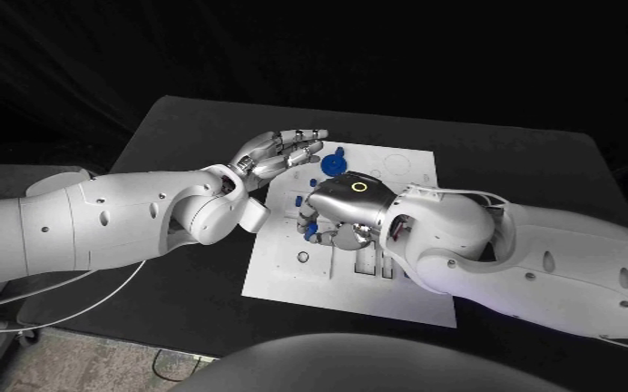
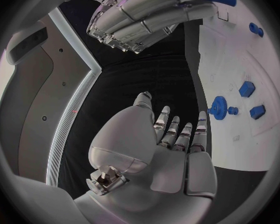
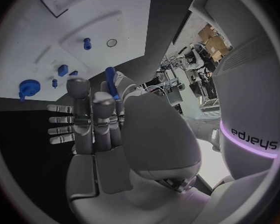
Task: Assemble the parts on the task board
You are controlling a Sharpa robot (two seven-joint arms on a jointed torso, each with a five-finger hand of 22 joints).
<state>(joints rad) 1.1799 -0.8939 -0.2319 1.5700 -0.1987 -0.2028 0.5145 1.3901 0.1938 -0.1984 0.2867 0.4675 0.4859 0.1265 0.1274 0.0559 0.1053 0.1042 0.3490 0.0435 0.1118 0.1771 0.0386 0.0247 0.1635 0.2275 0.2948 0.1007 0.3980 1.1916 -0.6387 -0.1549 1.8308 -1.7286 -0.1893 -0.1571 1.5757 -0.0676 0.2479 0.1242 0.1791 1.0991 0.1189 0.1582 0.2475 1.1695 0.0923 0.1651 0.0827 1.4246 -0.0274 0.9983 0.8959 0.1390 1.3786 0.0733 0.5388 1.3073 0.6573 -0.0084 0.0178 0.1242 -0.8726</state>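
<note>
The black counter (image 1: 183,138) carries the white task board (image 1: 393,297), which lies at its middle with a long edge running from about 12 o'clock to 6 o'clock in the head view.

The right arm (image 1: 524,256) comes in from 4 o'clock and sets the right hand (image 1: 343,215) over the middle of the board. Its fingers (image 3: 84,109) are curled in and pinch a slim blue pin (image 3: 110,82), which stands out past the fingertips above the board.

The left arm (image 1: 105,220) comes in from 9 o'clock. The left hand (image 1: 278,153) hovers at the board's 10 o'clock corner, palm sideways toward the robot, its fingers (image 2: 180,134) straight and slightly spread, holding nothing.

On the board, a blue gear (image 1: 334,164) sits near the 12 o'clock edge, just beside the left fingertips. In the left wrist view the gear (image 2: 217,107) has a small blue peg (image 2: 232,111) just beside it and two blue blocks (image 2: 247,88) near it. More small blue parts (image 1: 309,226) lie under the right hand, partly hidden. A round hole (image 1: 302,257) and narrow slots (image 1: 367,265) show at the board's 6 o'clock half.
</note>
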